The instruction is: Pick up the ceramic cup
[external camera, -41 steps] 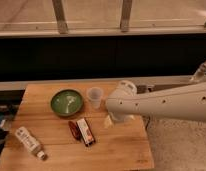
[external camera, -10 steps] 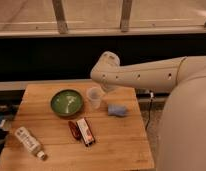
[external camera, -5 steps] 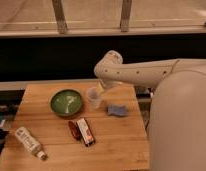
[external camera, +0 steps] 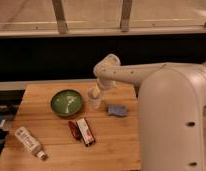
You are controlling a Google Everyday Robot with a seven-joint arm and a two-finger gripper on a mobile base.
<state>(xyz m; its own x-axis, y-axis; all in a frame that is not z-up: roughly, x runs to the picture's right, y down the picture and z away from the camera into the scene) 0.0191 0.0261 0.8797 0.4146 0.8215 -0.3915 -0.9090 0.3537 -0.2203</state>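
Note:
The ceramic cup [external camera: 94, 102] is a small pale tapered cup standing upright on the wooden table [external camera: 116, 145], just right of the green bowl [external camera: 67, 103]. My gripper [external camera: 96, 91] hangs from the white arm right at the cup's rim, coming down from above and slightly to the right. The gripper hides part of the rim. The cup rests on the table.
A small blue object [external camera: 116, 110] lies right of the cup. A red packet and a white bar-shaped pack with dark edges lie in front of it. A white bottle [external camera: 30, 142] lies at the front left. The table's back edge runs along a dark wall.
The arm's wrist has shifted slightly left and lower, bringing the gripper down onto the cup's rim. The cup and other objects have not moved.

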